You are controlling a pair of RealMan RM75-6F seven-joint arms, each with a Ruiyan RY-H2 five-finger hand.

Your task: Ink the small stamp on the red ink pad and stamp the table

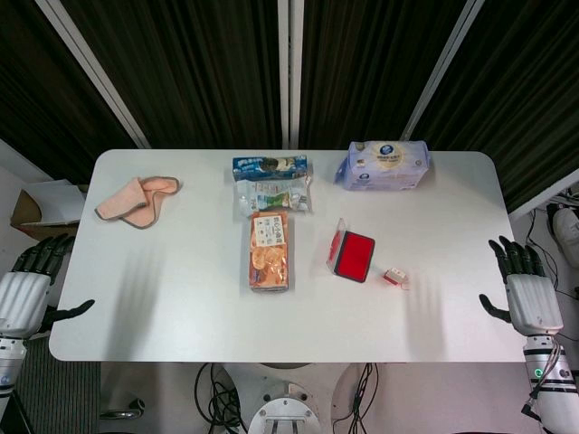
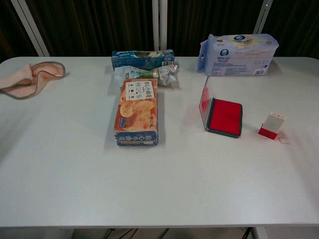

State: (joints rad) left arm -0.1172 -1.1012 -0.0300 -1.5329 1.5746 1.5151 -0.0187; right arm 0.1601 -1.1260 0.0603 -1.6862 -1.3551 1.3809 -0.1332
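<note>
Two hands wait off the white table (image 1: 181, 307), both empty with fingers spread apart: the left hand (image 1: 32, 285) beside the left edge near the front corner, the right hand (image 1: 523, 287) beside the right edge near its front corner. Neither shows in the chest view.

The small stamp, a white block with a red base (image 2: 272, 125), stands on the right half of the surface, nearer the front edge than the back, just beside the red ink pad in its dark tray (image 2: 225, 117). The pad's clear lid is hinged up on the side away from the stamp, so the inked face lies open.

The stamp looks light and rigid, probably plastic, and small enough to tip or skid if nudged. The white upper body is the place to pinch it, on two opposite sides, keeping fingers off the red base. The pad is likewise light and may slide when pressed.

Faint red marks seem to lie on the surface right by the stamp, though they are too small to read with confidence. The stamp's printing face is hidden underneath. An orange snack box (image 2: 137, 111) lies near the middle, well apart from the pad.
</note>
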